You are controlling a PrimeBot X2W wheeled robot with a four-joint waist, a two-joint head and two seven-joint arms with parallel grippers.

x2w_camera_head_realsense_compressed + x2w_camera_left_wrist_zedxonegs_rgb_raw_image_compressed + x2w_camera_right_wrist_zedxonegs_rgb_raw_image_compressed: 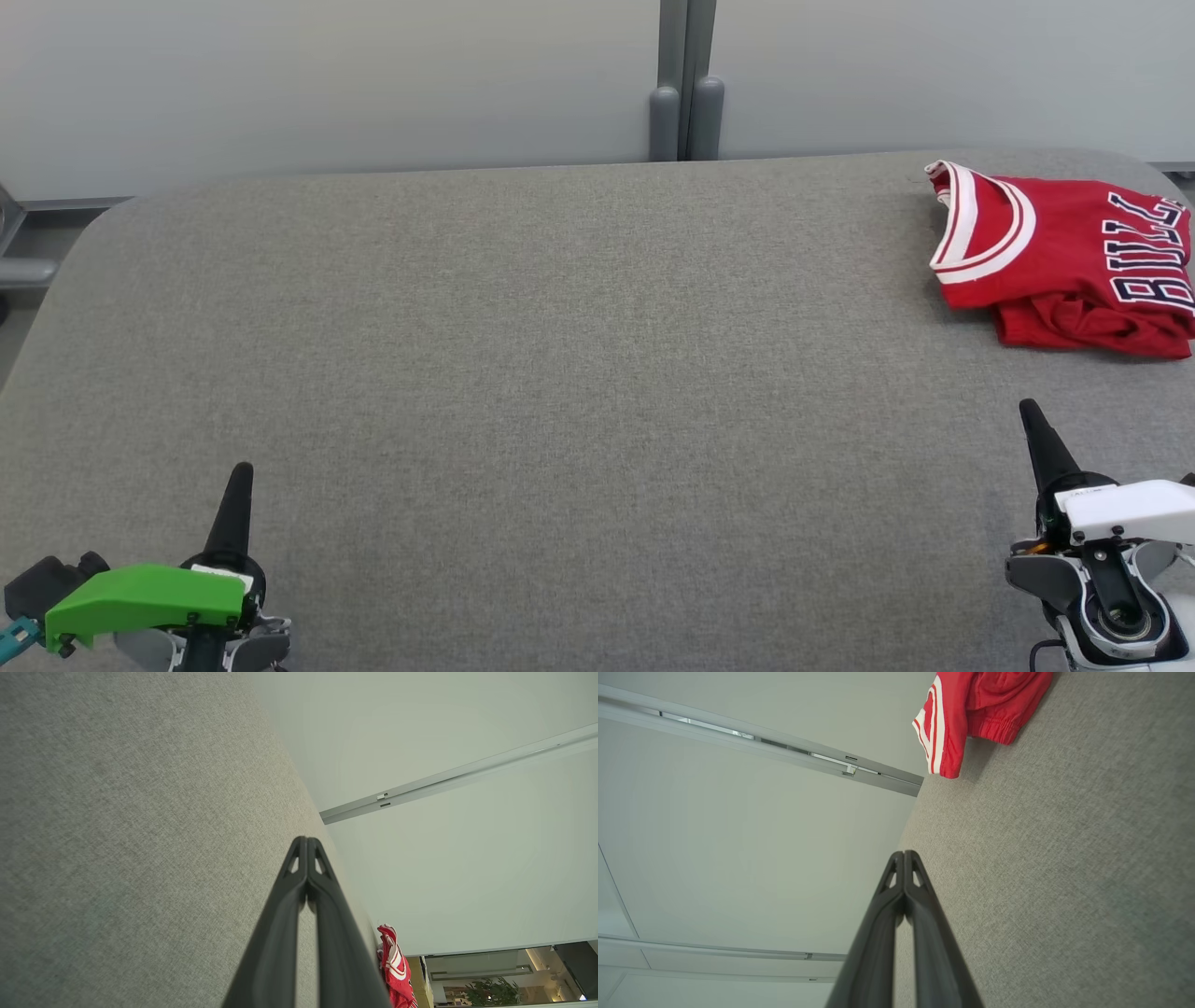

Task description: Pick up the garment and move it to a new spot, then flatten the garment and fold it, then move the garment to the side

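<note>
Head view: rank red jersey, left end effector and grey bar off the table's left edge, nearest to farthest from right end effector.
1. red jersey, just ahead
2. left end effector, near left
3. grey bar, far left

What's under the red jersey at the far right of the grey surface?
The red jersey lies directly on the grey fabric surface, with its own bunched lower layers tucked beneath the lettered top panel. Whatever might lie between the cloth and the surface is covered and cannot be seen.

Bright, even, diffuse light throughout; a faint soft shadow lies just beside the jersey (1064,261); focus stays sharp.
</note>
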